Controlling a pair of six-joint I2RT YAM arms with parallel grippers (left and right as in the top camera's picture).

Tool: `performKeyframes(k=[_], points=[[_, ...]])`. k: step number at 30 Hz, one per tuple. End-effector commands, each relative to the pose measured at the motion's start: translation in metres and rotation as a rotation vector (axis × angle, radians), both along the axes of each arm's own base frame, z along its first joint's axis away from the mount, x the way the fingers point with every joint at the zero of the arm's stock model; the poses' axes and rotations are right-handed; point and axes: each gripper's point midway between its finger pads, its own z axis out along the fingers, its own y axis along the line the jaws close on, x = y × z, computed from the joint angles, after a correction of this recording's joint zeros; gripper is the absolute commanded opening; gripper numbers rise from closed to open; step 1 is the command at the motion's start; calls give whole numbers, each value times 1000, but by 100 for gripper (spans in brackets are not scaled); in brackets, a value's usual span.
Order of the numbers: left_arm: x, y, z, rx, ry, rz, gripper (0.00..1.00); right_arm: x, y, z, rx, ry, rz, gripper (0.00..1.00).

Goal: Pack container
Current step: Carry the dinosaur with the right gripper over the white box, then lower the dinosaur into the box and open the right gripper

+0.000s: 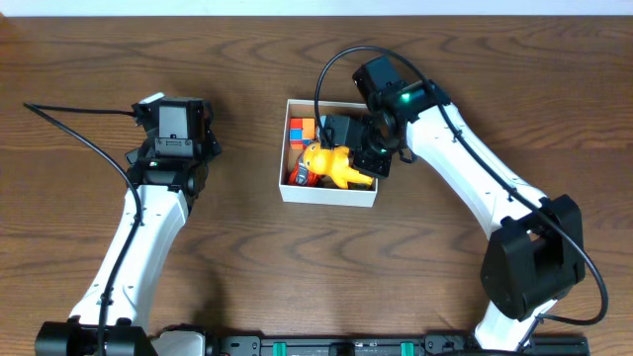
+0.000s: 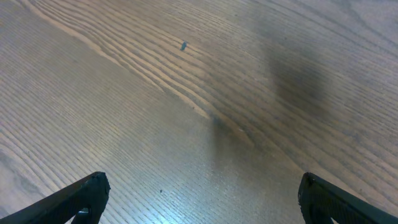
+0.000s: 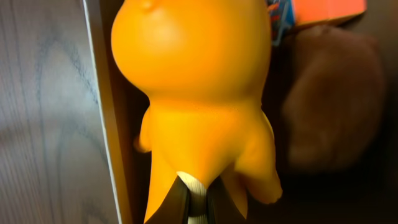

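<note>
The container point(image 1: 326, 195) is a small square box with low white walls, at the table's middle. In it lie a yellow-orange toy figure point(image 1: 331, 164), orange and red blocks point(image 1: 301, 130) and a small blue-grey toy point(image 1: 299, 177). My right gripper point(image 1: 362, 159) is over the box's right side, shut on the yellow toy's lower end. In the right wrist view the toy point(image 3: 193, 74) fills the frame, the jaws point(image 3: 196, 205) pinch it, and the box's wall point(image 3: 102, 93) runs down the left. My left gripper point(image 2: 199, 205) is open and empty above bare wood, left of the box point(image 1: 176, 127).
A dark brown rounded thing point(image 3: 333, 106) lies in the box to the right of the yellow toy. An orange block edge point(image 3: 326, 9) shows at the top. Cables run from both arms across the wooden table point(image 1: 247, 267).
</note>
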Motion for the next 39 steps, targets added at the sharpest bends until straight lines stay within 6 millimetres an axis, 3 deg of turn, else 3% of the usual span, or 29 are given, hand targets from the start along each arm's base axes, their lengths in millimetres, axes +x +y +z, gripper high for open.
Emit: performKeyframes(k=[1, 5, 6, 7, 8, 11, 14, 17, 20, 25, 28, 29, 39], points=[[1, 4, 2, 12, -5, 24, 98, -6, -6, -9, -8, 20, -19, 1], [1, 4, 2, 12, -5, 24, 98, -5, -6, -14, -6, 16, -19, 1], [1, 4, 2, 12, -5, 24, 98, -5, -5, -14, -5, 14, -19, 10], [1, 4, 2, 13, -5, 24, 98, -4, -5, -13, -4, 13, -19, 30], [1, 4, 2, 12, -5, 24, 98, -4, -5, -13, -3, 11, -19, 38], [1, 4, 2, 13, -5, 24, 98, -3, -4, -12, 0, 6, -19, 52], [1, 4, 2, 12, -5, 24, 98, -2, -4, -11, 2, 2, -19, 56], [1, 4, 2, 12, -5, 24, 98, 2, -2, -5, 10, -14, -20, 49], [1, 4, 2, 12, -5, 24, 98, 9, 2, 7, 31, -49, -19, 33], [1, 4, 2, 12, -5, 24, 98, 15, 19, 38, 121, -81, -31, 29], [1, 4, 2, 12, -5, 24, 98, 4, 38, 47, 207, -48, 11, 4], [1, 4, 2, 13, -5, 24, 98, 1, 43, 48, 228, -35, 24, 1], [1, 4, 2, 13, -5, 24, 98, -27, 78, 49, 278, -11, 145, 1]])
